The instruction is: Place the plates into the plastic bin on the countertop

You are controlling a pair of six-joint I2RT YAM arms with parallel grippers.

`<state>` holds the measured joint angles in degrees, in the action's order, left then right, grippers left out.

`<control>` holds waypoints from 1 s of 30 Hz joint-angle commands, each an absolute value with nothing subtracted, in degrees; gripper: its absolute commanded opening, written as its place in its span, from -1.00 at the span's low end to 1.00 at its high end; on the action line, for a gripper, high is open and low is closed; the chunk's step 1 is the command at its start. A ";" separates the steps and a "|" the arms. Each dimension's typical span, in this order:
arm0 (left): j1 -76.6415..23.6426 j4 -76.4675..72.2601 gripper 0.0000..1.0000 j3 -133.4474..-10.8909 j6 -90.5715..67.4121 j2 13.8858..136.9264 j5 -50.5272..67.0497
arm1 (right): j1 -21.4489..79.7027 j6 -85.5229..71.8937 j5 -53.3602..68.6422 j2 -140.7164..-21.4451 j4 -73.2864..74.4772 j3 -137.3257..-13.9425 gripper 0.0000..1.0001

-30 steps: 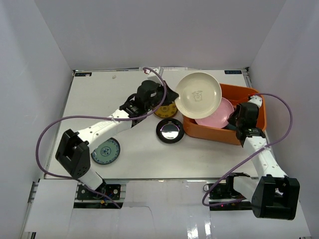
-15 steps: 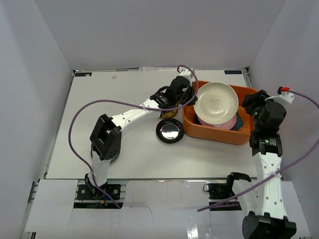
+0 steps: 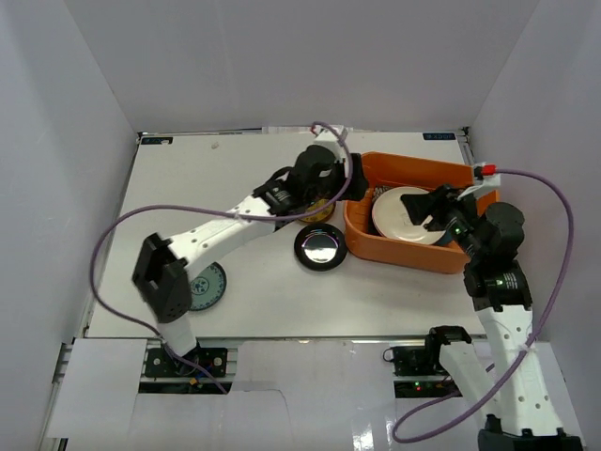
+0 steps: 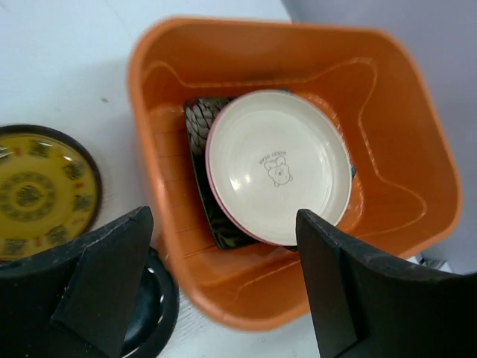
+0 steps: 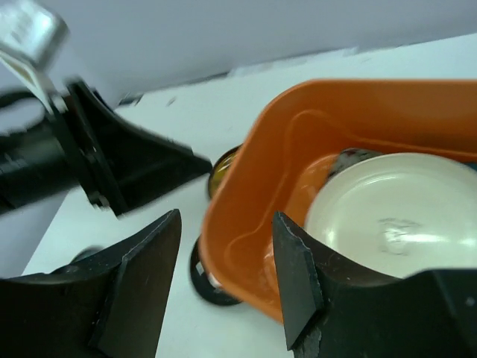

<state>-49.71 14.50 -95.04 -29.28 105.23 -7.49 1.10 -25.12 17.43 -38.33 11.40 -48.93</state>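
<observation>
Left pincer (image 4: 223,216) and right pincer (image 5: 227,220) hang spread and empty by the plastic bin (image 4: 402,149); the glossy black plate (image 3: 320,246) (stiff, slick, likely breakable) wants a rim pinch.

Cream plate lying in the orange bin, seen between parted fingers

The right gripper (image 5: 226,215) fills the lower edge, its two black fingers (image 5: 141,291) standing apart with nothing between them. Beyond them the orange plastic bin (image 5: 253,194) sits on the white countertop (image 5: 186,119), holding a round cream plate (image 5: 395,216) that lies flat, with a dark plate's edge (image 5: 350,156) showing behind it. Just outside the bin's near corner are a yellow plate's rim (image 5: 222,164) and a glossy black plate (image 5: 205,283). The left gripper (image 5: 127,168), blurred, hangs at the left.
</observation>
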 commanded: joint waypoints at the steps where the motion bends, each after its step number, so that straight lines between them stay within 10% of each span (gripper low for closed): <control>1: -48.08 10.56 0.75 -81.55 -28.56 86.70 -15.01 | 13.21 -25.92 19.63 -36.21 10.73 -45.89 0.17; 14: -44.21 44.88 0.50 -37.45 -63.66 27.73 -34.18 | 68.09 -56.93 -36.35 -37.06 -18.35 -11.98 0.27; 30: -44.12 57.05 0.57 -36.12 -74.82 39.19 -35.76 | 64.44 -87.35 -49.93 -71.44 -26.98 -14.84 0.45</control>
<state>-44.31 56.60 -33.32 -75.61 36.88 -32.08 66.96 -80.09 -46.15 -67.64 -22.63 -11.42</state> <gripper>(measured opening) 0.786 0.732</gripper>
